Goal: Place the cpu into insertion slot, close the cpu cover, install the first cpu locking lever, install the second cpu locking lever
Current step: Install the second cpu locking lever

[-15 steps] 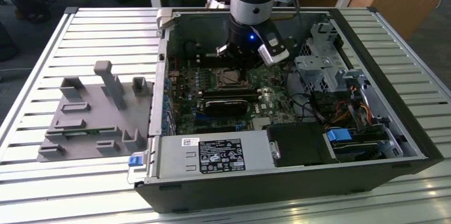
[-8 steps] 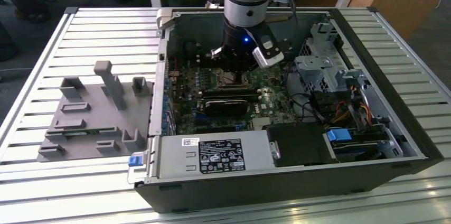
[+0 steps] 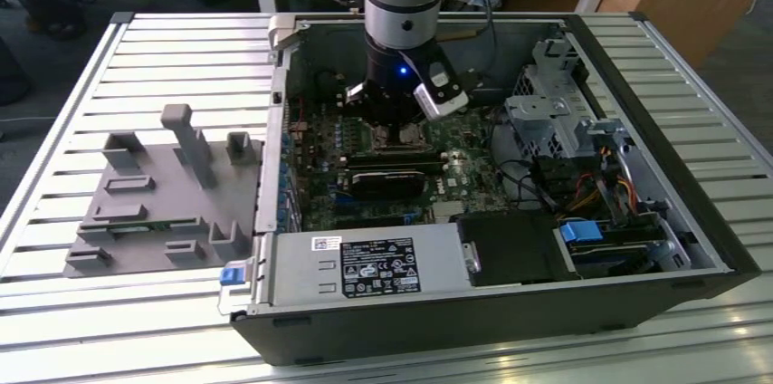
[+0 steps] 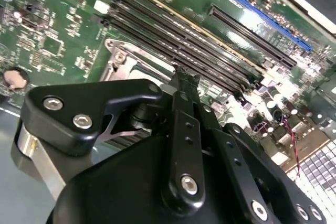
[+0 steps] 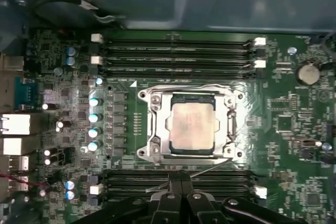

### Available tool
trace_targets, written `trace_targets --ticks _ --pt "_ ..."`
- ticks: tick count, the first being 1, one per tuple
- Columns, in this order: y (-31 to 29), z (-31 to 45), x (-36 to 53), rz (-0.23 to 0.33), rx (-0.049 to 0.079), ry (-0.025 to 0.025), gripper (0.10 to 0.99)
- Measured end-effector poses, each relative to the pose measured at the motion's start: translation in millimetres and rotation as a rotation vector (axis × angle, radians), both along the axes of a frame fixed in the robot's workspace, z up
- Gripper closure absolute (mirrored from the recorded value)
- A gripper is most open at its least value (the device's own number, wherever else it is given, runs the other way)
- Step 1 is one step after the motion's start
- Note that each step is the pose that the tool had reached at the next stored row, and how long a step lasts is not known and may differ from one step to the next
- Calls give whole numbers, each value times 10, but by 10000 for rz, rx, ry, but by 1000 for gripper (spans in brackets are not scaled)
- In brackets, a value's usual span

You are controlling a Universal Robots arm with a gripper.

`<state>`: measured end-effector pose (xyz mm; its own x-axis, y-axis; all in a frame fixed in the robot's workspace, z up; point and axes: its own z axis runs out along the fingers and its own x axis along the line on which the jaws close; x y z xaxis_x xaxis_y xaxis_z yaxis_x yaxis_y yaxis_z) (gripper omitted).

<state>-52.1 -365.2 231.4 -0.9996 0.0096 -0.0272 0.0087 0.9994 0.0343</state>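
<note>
The cpu (image 5: 191, 127), a square chip with a silvery top, sits in the motherboard socket. The cpu cover (image 5: 156, 129), a silvery frame, lies flat around it. A thin metal locking lever (image 5: 207, 169) slants out from the socket's edge on the gripper's side, crossing the memory slots. My gripper (image 5: 181, 179) is shut, its fingertips pressed together right at this lever; I cannot tell whether they touch it. In the second wrist view the joined fingertips (image 4: 185, 77) hang beside the socket frame (image 4: 123, 64). In the exterior view the gripper (image 3: 393, 126) reaches down into the open computer case.
Memory slots (image 5: 173, 51) flank the socket on two sides. A black heatsink block (image 3: 389, 180) lies near the socket, a power supply (image 3: 362, 266) fills the case front, and a drive cage (image 3: 549, 117) with cables stands toward the exterior view's right. A grey fixture plate (image 3: 157, 198) rests outside the case.
</note>
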Motion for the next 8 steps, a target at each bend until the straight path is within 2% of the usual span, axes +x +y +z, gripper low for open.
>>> trace_targets --ticks 6,7,8 --pt "0 -108 -26 5 27 1 980" --pt "-5 -119 -27 7 61 1 980" --pt "-14 -124 -29 5 148 2 980"
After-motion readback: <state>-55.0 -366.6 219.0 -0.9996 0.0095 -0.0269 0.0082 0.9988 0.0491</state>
